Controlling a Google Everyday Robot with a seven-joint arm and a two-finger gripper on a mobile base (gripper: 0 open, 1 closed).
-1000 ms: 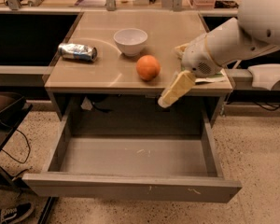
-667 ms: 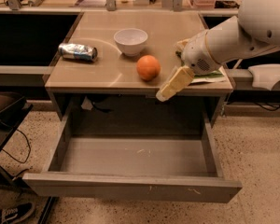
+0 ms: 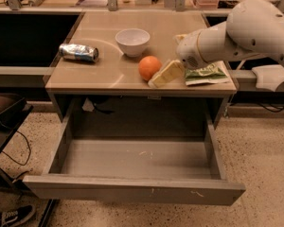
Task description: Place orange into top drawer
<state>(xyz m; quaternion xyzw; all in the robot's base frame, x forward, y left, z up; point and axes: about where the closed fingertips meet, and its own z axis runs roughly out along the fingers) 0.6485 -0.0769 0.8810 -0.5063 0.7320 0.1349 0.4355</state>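
Observation:
The orange (image 3: 149, 67) rests on the tan table top (image 3: 94, 70), near its front edge and in front of the white bowl (image 3: 132, 41). My gripper (image 3: 164, 74) comes in from the right at table height, its cream fingers (image 3: 166, 74) right beside the orange's right side, close to touching it. The top drawer (image 3: 132, 171) is pulled wide open below the table, its grey inside bare apart from small pale marks, its flat front panel (image 3: 132, 189) toward the camera.
A crushed silver can (image 3: 78, 52) lies at the table's left. A green snack bag (image 3: 206, 74) lies at the right, under my arm (image 3: 236, 34). A dark cart (image 3: 4, 115) and a shoe (image 3: 14, 215) stand at the left on the floor.
My gripper has moved left from the table's front right edge to right beside the orange. The orange, bowl and drawer have not moved.

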